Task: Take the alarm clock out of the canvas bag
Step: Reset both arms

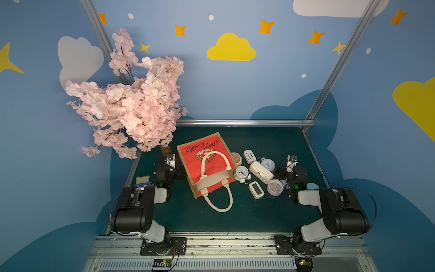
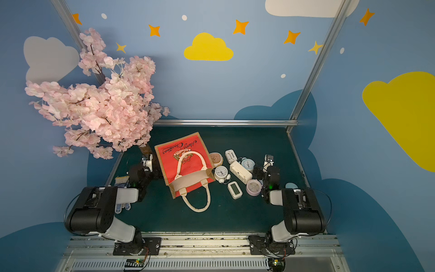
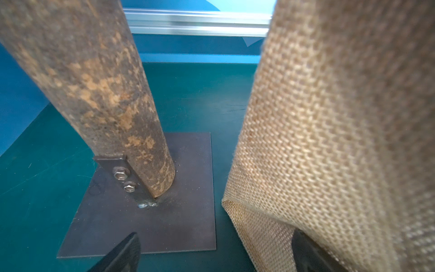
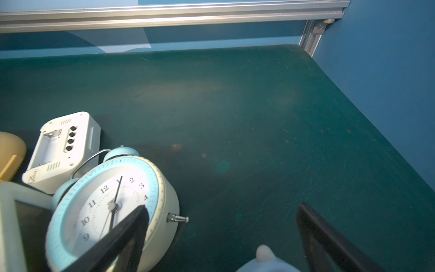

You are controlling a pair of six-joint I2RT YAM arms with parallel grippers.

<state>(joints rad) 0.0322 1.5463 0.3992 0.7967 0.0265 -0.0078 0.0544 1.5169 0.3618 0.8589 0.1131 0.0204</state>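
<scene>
Nearest sit the black shoulders of the left arm [image 1: 131, 209] and right arm [image 1: 341, 212]. The pink blossom tree [image 1: 131, 106] overhangs the green table [image 1: 259, 216]. The canvas bag [image 1: 211, 169] lies mid-table, red face up, mouth toward the arms, inside hidden. A white alarm clock [image 1: 241, 173] lies just beside its mouth. The left gripper [image 3: 215, 249] gapes beside the bag's burlap side; the right gripper [image 4: 222, 210] gapes empty just beside a blue clock [image 4: 106, 207].
</scene>
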